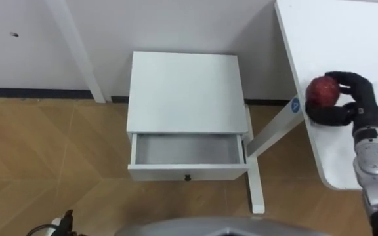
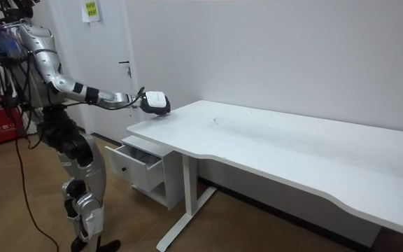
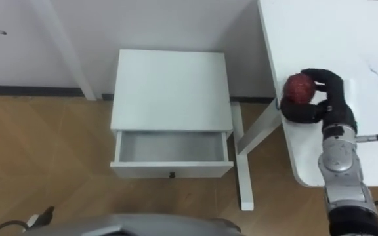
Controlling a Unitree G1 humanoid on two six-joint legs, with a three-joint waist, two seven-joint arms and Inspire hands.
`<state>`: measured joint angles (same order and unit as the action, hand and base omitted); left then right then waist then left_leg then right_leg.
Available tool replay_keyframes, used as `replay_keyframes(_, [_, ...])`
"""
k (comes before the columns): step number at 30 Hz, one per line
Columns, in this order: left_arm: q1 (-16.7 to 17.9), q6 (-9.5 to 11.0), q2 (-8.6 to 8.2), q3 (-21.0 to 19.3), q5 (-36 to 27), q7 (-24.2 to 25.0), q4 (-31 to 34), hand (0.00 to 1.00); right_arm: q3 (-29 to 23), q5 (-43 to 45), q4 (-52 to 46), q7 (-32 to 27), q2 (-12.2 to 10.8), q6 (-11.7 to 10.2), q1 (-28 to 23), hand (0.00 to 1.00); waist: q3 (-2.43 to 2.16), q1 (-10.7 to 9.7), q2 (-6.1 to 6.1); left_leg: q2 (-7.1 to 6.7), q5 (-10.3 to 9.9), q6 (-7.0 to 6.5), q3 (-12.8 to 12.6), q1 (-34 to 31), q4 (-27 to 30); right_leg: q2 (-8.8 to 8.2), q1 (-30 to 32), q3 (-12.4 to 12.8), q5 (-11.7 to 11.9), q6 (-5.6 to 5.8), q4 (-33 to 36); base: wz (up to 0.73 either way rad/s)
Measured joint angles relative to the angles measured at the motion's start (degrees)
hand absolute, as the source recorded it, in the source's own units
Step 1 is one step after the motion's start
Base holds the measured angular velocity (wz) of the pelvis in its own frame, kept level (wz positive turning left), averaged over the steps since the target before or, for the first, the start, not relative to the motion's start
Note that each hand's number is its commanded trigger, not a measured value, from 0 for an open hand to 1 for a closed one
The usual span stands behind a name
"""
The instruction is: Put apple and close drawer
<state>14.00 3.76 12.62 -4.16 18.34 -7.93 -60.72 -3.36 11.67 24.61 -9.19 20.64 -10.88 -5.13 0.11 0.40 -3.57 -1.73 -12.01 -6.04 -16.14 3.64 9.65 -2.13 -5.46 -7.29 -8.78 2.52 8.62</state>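
Observation:
A red apple (image 1: 322, 91) lies near the left edge of the white desk (image 1: 346, 39). My right hand (image 1: 346, 105) has its fingers and thumb curled round the apple (image 3: 299, 88), with the arm stretched out over the desk edge. The white cabinet (image 1: 186, 92) stands left of the desk, and its drawer (image 1: 188, 152) is pulled out with nothing inside. In the room view I stand beside the cabinet (image 2: 145, 168), my right hand (image 2: 156, 103) reaching to the desk corner.
A desk leg with its foot (image 1: 258, 177) stands right of the drawer. A white door frame post (image 1: 77, 52) rises behind the cabinet's left side. Wooden floor (image 1: 44, 164) lies in front.

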Motion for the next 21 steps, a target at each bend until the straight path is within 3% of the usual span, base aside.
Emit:
replay_keyframes(6, [-1.34, -0.06, 0.04, 2.17, 0.82, -0.42, -0.26, 0.0, 7.85, 3.71, -7.1, 3.58, -2.25, 0.56, -1.68, 1.0, 0.03, 1.96, 0.54, 0.0, 0.01, 0.03, 0.8, -0.18, -0.05, -0.01, -0.17, -0.7, 0.0, 0.0, -0.04, 0.08])
replay_keyframes(9, [-1.63, -0.07, -0.02, 2.35, 2.6, -0.32, -1.01, 0.0, 10.47, 4.17, -7.68, 4.65, -2.95, 0.53, -1.6, 1.0, 0.03, 4.29, 0.49, 0.02, 0.01, 0.03, 0.85, -0.2, -0.23, -0.15, -0.1, -0.73, 0.0, 0.0, -0.12, 0.0])
replay_keyframes(21, [-1.51, -2.15, -0.24, 4.65, 2.59, 2.25, -1.16, 0.0, 17.44, 4.75, -12.09, 9.52, -3.73, 1.17, 0.06, 1.0, 0.1, 6.07, 0.52, -0.05, 0.04, 0.07, 3.05, -1.95, 0.62, -0.39, 0.3, -2.42, -0.01, 0.01, -0.12, 0.1])
